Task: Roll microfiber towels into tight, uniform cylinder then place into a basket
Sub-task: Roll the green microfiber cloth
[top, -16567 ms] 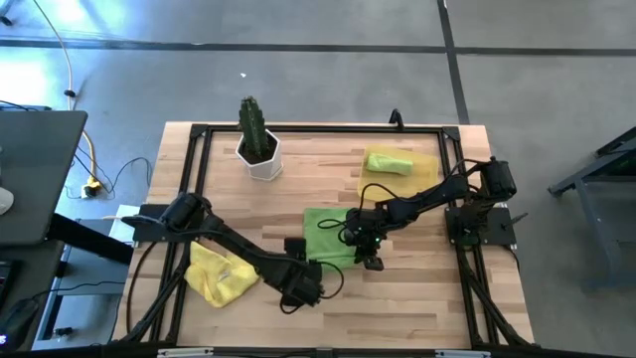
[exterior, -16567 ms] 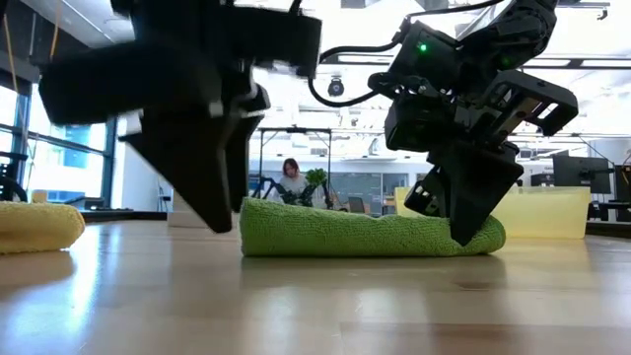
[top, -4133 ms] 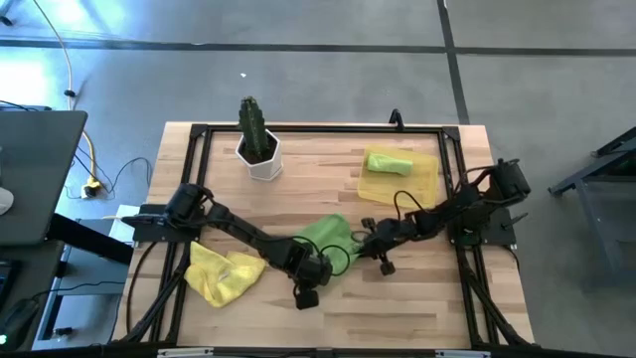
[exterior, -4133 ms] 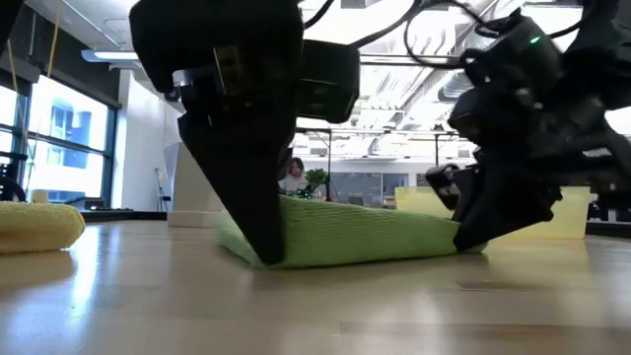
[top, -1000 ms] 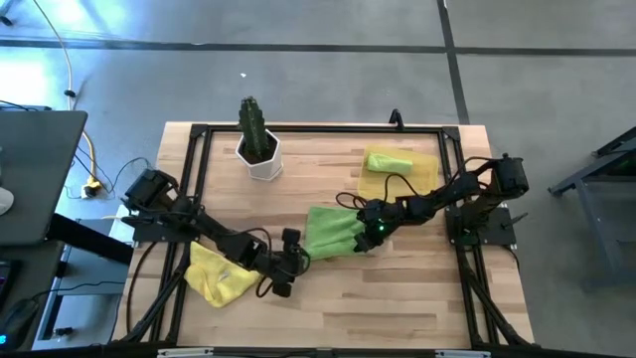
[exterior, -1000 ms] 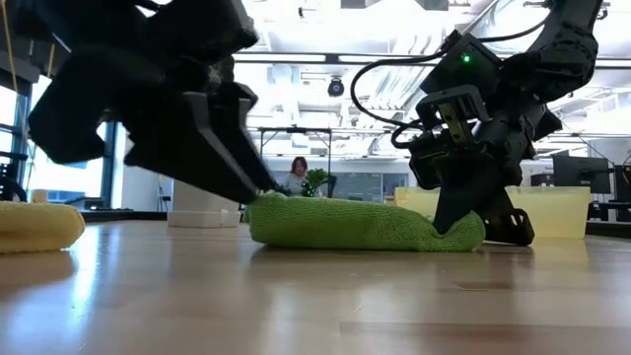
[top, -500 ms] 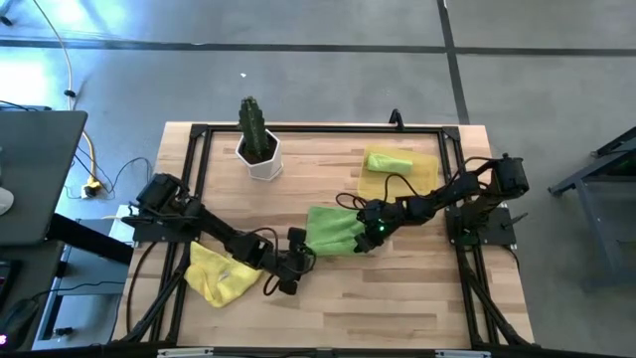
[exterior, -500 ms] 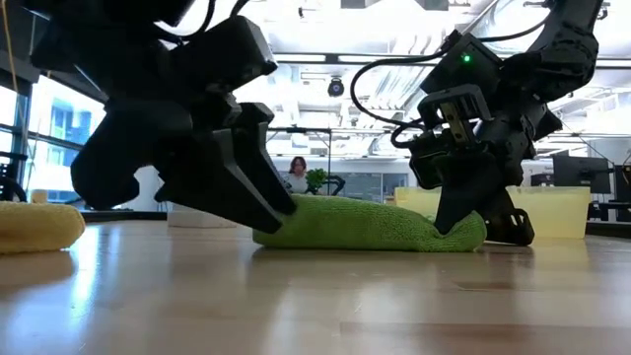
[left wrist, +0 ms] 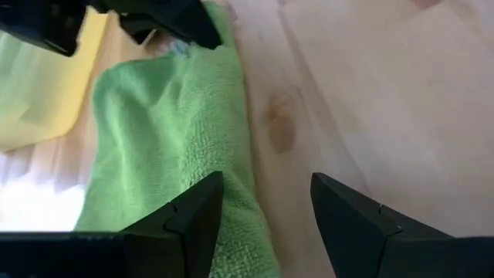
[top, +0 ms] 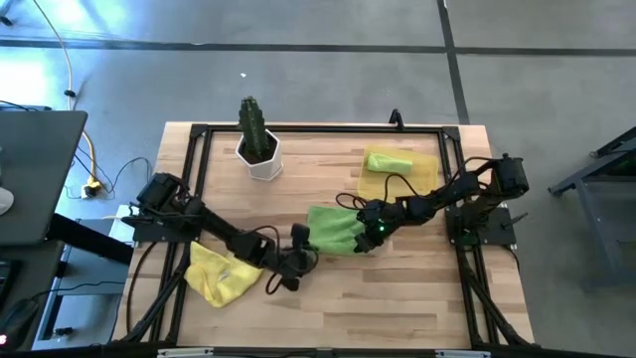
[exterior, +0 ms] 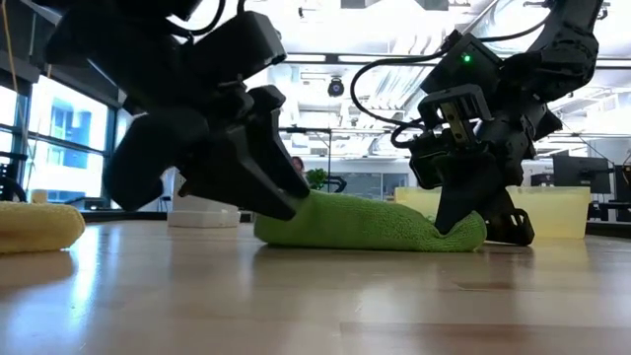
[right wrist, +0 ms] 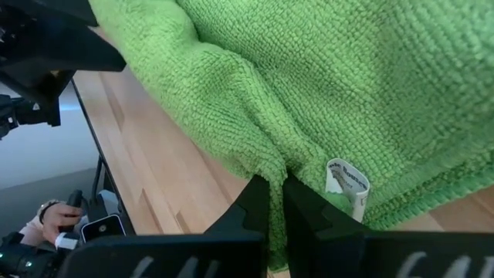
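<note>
2 claws work 1 lime green microfiber towel point(top: 334, 230) mid-bench: from above, the left claw point(top: 295, 261) sits spread at its near-left end, the right claw point(top: 374, 231) at the opposite end, the translucent yellow plastic basket point(top: 425, 181) beyond it. At bench level, the right claw point(exterior: 463, 225) pins that end down. The left wrist view shows the fingers point(left wrist: 193, 224) straddling the towel's edge; pinching low should keep the roll tight. The right wrist view shows its fingers point(right wrist: 261, 208) pressed together on a fold.
</note>
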